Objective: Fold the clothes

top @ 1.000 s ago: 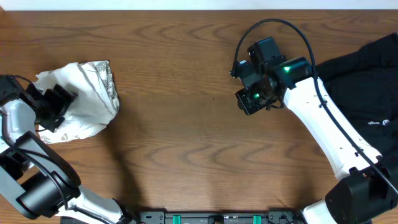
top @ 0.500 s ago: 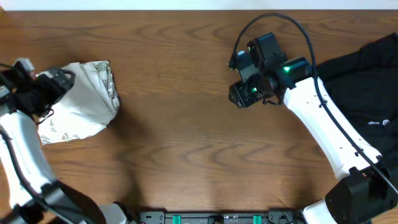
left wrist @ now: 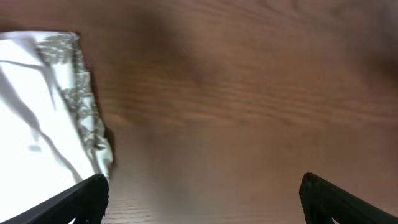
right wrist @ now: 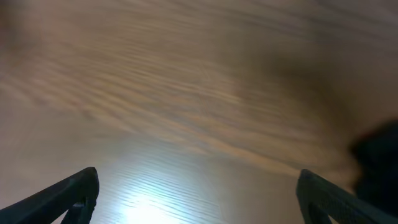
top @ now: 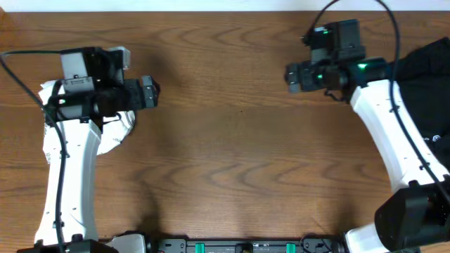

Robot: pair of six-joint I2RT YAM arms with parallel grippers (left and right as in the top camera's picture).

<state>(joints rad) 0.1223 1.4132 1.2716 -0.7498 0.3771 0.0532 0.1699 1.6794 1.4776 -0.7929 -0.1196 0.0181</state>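
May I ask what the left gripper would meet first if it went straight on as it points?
Most likely just the bare wooden table; the line of the left gripper passes beside the fern-print cloth, though depth is unclear.

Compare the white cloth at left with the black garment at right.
The cloth is white with a grey fern print; the garment is black. The cloth is a compact bundle partly under the left arm; the garment spreads wider, past the frame's right edge. Both lie on the table.

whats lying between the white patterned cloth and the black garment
Nothing lies there: the overhead view shows bare wooden table between the white patterned cloth and the black garment, with the left gripper and right gripper hovering open above it.
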